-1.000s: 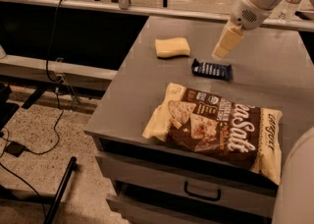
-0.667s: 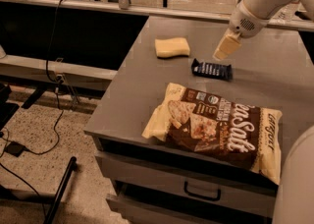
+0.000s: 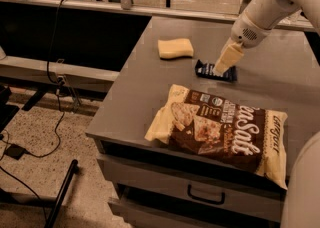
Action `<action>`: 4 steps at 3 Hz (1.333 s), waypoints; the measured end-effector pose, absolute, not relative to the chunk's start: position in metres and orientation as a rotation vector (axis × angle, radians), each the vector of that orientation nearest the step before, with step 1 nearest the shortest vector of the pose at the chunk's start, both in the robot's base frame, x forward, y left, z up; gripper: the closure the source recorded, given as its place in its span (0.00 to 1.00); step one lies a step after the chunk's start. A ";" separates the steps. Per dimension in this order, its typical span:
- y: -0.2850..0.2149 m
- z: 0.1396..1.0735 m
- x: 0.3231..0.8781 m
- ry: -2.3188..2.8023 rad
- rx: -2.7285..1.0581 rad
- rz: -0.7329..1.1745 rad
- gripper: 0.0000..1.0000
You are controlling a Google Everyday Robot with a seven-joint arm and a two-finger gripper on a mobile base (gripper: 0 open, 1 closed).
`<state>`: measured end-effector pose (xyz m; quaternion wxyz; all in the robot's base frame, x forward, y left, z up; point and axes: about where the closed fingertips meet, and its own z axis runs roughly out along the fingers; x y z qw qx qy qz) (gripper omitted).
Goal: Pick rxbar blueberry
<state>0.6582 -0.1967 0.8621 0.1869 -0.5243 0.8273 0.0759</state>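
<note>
You see the gripper (image 3: 223, 65) right over the rxbar blueberry (image 3: 205, 70), which lies flat mid-table (image 3: 130, 92) beyond the chip bag (image 3: 220, 129). Its opening: cannot tell. The arm (image 3: 272, 4) slants down from upper right.

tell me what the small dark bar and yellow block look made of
Small dark navy snack bar: likely thin plastic film, printed white lettering. Yellow rectangular block: probably soft matte foam, a sponge by its rounded edges. The cream gripper sits right at the bar.
</note>
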 end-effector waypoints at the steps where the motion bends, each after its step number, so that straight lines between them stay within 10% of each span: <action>1: -0.192 0.854 0.654 2.330 -1.497 0.252 0.19; 2: -0.190 0.851 0.653 2.332 -1.502 0.260 0.21; 4: -0.182 0.838 0.650 2.345 -1.541 0.302 0.75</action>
